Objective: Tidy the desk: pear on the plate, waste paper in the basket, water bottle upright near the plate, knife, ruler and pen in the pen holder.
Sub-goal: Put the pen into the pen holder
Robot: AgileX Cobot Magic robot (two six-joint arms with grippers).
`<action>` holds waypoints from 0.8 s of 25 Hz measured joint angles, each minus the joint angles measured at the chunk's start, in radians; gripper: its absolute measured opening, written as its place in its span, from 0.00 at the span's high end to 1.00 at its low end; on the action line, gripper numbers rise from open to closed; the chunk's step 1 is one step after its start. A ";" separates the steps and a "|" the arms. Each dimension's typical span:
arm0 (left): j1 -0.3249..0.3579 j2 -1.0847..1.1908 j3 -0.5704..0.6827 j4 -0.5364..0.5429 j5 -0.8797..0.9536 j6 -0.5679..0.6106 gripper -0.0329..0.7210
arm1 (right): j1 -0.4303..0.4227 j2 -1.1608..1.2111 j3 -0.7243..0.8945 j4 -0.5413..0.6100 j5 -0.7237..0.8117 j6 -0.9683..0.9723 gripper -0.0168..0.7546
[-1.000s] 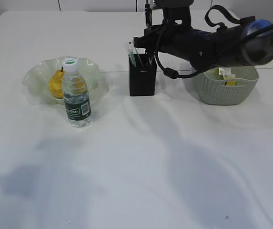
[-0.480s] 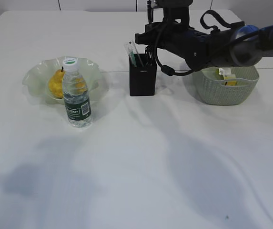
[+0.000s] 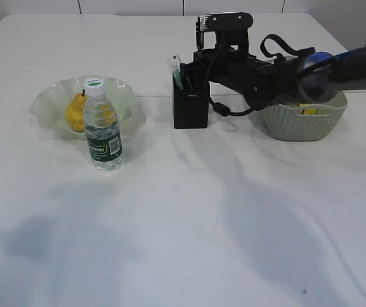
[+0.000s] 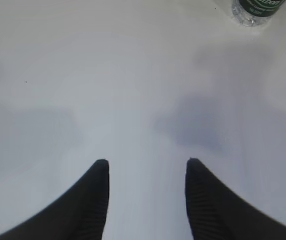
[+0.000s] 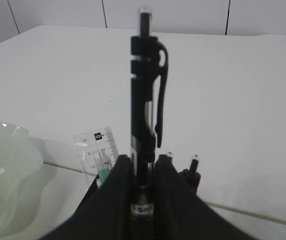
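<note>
**A:** Compared with a second ago your right gripper (image 3: 197, 46) has come down and tucked in closer over the black square pen holder (image 3: 190, 101); the arm sat higher and further toward the basket before. Everything else on the white table (image 3: 189, 217) hasn't budged.

**B:** What are your jaws doing?

**A:** The right ones are clenched on the black clip pen (image 5: 145, 90), which stands upright between them with its clip end on top. The clear plastic ruler (image 5: 99, 151) pokes up just left of the jaws, and two more pen tips show just to their right, all reaching at least about as high as the jaw tips. Your left gripper (image 4: 145, 172) is released, nothing between its fingers, hanging over bare tabletop.

**B:** Room to move?

**A:** Lots of open cloth around the left jaws; only the clear water bottle with the green label (image 4: 255, 9) shows, ahead of them and to the right. In the exterior view it stands upright, touching or just in front of the pale green wavy glass plate (image 3: 47, 102) holding the yellow pear (image 3: 75, 112).

**B:** Anything crowding you?

**A:** The grey-green woven basket (image 3: 303, 121) sits under your right forearm with yellow-and-white scraps in it. I can't pick out the knife.
</note>
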State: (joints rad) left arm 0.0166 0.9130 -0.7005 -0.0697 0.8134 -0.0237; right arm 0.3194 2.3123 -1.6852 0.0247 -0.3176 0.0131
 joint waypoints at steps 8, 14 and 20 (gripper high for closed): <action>0.000 0.003 0.000 0.000 -0.002 0.000 0.49 | 0.000 0.000 0.000 0.000 0.022 0.004 0.83; 0.000 0.003 0.000 0.000 -0.002 0.000 0.49 | 0.000 0.000 0.000 0.000 0.028 0.004 0.67; 0.000 0.003 0.000 0.000 -0.002 0.000 0.49 | 0.000 0.000 0.000 0.000 0.072 0.004 0.60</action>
State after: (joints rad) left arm 0.0166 0.9159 -0.7005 -0.0697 0.8114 -0.0237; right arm 0.3194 2.3123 -1.6852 0.0247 -0.2460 0.0174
